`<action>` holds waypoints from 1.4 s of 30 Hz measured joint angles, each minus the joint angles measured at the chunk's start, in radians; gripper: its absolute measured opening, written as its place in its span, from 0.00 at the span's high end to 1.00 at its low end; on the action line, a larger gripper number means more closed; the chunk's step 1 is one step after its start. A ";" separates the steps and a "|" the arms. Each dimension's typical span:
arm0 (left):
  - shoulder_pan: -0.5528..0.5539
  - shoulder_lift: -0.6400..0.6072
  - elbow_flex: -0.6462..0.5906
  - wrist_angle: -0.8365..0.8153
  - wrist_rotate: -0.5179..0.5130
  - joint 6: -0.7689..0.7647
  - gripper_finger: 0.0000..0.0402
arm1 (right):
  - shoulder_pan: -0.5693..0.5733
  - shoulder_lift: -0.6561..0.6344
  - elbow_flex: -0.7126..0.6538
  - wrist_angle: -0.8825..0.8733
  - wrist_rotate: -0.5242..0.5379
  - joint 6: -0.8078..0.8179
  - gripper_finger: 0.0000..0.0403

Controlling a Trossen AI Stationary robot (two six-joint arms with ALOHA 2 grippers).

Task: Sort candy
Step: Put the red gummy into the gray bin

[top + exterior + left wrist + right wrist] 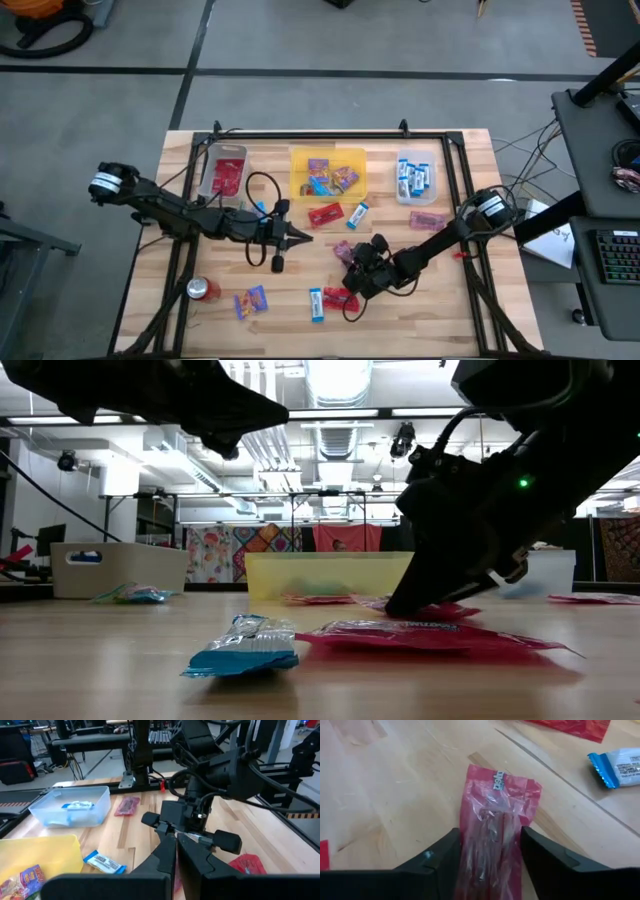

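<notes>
While the right gripper [487, 865] is down on the counter [440, 300], its two dark fingers [432, 862] stand spread on either side of a red packet [495, 820], one at each long edge. The packet's long axis runs straight out ahead of the gripper, along the line of the fingers, so the jaws cross its narrow width, which looks like the right way round for a pinch. I cannot tell whether the fingers already touch the wrapper; they have not yet squeezed it.

Just past the red packet lies a blue-and-white bar [620, 766], and another red wrapper [570, 726] lies beyond it. Neither sits between the jaws, so nothing seems to block the closing.

Seen from above, that gripper [362, 272] works near the middle of the counter, with a red sweet [338, 297] and a blue bar [316, 304] just beside it. Behind the red packet stand three bins: a clear one [224, 172] holding red sweets, a yellow one [328, 172] with purple multicolour packets, and a clear one [416, 178] with blue bars. The clear bin with red sweets is the farthest from the right arm, which makes the carry a long diagonal.

The left gripper [288, 238] hangs over the counter to the left of the red packet, pressed together and empty, closer to that red bin. A soda can [203, 289] and a purple packet [250, 301] lie further left.
</notes>
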 joint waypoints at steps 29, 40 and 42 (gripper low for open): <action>-0.002 0.067 0.000 0.036 0.071 0.055 0.78 | -0.007 -0.157 0.013 -0.006 -0.050 -0.223 0.86; -0.002 0.140 0.017 0.041 0.135 0.339 0.56 | -0.143 -0.313 0.012 0.047 -0.465 -0.260 0.86; -0.002 0.164 0.027 0.042 0.133 0.361 0.52 | -0.171 -0.331 0.012 0.070 -0.545 -0.273 0.86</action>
